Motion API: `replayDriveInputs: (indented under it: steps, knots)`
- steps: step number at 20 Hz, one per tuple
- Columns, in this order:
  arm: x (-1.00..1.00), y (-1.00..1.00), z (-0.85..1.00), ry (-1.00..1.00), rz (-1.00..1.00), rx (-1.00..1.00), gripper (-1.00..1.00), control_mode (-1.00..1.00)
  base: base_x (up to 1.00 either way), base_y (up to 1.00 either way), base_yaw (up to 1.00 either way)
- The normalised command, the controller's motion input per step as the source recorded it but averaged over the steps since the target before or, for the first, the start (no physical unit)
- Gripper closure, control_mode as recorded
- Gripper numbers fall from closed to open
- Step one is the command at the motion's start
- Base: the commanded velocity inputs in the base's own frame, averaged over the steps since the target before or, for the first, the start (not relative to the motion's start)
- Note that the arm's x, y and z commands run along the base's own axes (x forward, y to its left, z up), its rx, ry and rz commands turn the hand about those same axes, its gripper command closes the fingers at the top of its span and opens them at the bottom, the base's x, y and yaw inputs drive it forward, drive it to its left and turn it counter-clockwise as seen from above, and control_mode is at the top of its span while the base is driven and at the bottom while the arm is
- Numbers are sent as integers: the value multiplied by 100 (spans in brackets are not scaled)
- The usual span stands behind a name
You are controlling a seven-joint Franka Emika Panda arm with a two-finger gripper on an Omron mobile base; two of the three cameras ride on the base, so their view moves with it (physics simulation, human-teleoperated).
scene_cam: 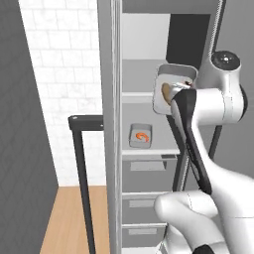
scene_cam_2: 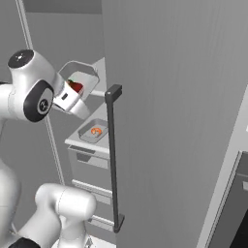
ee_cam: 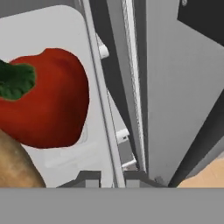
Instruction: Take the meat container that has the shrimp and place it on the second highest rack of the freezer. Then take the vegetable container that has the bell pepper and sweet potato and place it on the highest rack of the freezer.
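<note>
The freezer (scene_cam: 111,149) stands open. My gripper (scene_cam: 181,90) is shut on the rim of the vegetable container (scene_cam: 171,74), which hangs roughly upright just in front of the highest rack (scene_cam: 136,97). In the hand view the container wall (ee_cam: 98,87) runs between my fingertips (ee_cam: 87,178), with the red bell pepper (ee_cam: 48,100) and the sweet potato (ee_cam: 13,168) lying against the tray floor. The right base view shows the same container (scene_cam_2: 82,70) with the pepper (scene_cam_2: 75,86) inside. The meat container (scene_cam: 140,135) with the shrimp (scene_cam: 143,137) rests flat on the second highest rack (scene_cam: 158,152).
Grey drawers (scene_cam: 144,166) sit below the racks. The open freezer door (scene_cam_2: 169,121) with its dark bar handle (scene_cam_2: 113,155) stands close on the right. A dark metal frame (scene_cam: 79,149) stands left of the freezer, before a white tiled wall and a wooden floor (scene_cam: 69,218).
</note>
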Motion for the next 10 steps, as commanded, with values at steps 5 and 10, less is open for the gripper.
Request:
replayDriveInputs:
  steps: [5, 10]
  knots:
    - [63, 0, 0, 0, -3, 0, 100, -100, 0, 0, 0]
    - [79, 5, 3, 2, 0, 0, 100, -100, 0, 0, 0]
